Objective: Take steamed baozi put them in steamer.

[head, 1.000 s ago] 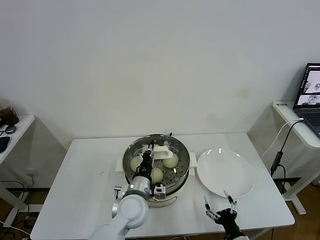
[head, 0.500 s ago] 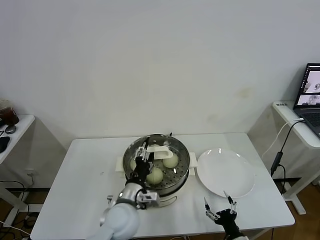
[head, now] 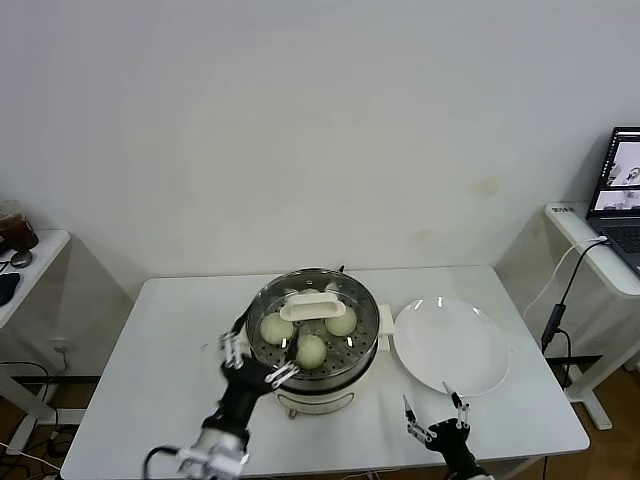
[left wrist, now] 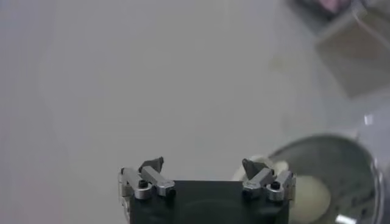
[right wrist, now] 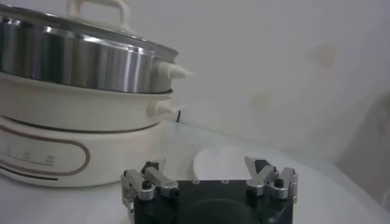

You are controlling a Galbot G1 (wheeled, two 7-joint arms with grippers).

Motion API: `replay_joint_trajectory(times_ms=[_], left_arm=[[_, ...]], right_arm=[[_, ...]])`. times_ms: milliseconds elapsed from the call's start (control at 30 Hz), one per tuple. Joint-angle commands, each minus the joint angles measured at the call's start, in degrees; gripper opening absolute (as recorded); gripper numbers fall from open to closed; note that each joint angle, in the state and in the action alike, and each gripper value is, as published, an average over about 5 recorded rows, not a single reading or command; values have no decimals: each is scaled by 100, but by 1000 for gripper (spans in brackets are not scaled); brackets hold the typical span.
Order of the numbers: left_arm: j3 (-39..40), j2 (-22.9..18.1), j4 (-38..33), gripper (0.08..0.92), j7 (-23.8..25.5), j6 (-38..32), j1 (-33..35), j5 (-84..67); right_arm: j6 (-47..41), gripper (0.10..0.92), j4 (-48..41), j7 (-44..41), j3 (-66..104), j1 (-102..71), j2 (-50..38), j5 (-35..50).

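So the steamer [head: 313, 335] sat pretty much in the middle of the white surface [head: 150, 350], shiny steel pot on a white base, with a glass lid [head: 313, 307] and its white handle lying across the top. Through the glass I could make out three steamed baozi inside on the perforated tray: one on the left [head: 276, 327], one on the right [head: 341, 321] and one nearer the front edge [head: 311, 350]. A fourth was tucked behind the lid handle.

The left gripper [head: 250, 360] was just off the near-left side of the pot, over the surface, jaws spread wide with nothing between them. From its wrist view you could see the two fingertips [left wrist: 152, 164] standing well apart, with the pot rim and one bun [left wrist: 308, 195] off to the side.

The right gripper [head: 435, 420] was parked low at the near edge of the surface, to the near right of the steamer, jaws also apart and holding nothing. Its own camera looked across at the steamer [right wrist: 85, 91] from the side, lid on top.

A flat white plate [head: 450, 345] lay right of the steamer, just beside its handle, nothing on it. A laptop [head: 622, 185] sat on a side table far right.
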Motion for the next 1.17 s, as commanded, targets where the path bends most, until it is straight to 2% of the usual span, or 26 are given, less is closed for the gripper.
replay_joint_trajectory(times_ms=[33, 200, 367, 1167], left_arm=[[-1623, -302, -75, 823, -594, -1512, 2466, -3275], [-1728, -446, 568, 823, -337, -1705, 2389, -3508], [-1791, -548, 813, 823, -14, -1799, 2361, -3556], [-1649, -762, 1101, 823, 100, -1956, 2542, -2730]], right_arm=[[28, 823, 100, 19, -147, -184, -97, 156], [26, 823, 170, 26, -275, -226, -134, 149], [24, 823, 208, 23, -368, -272, -170, 161], [45, 823, 260, -13, -350, -362, -203, 263]])
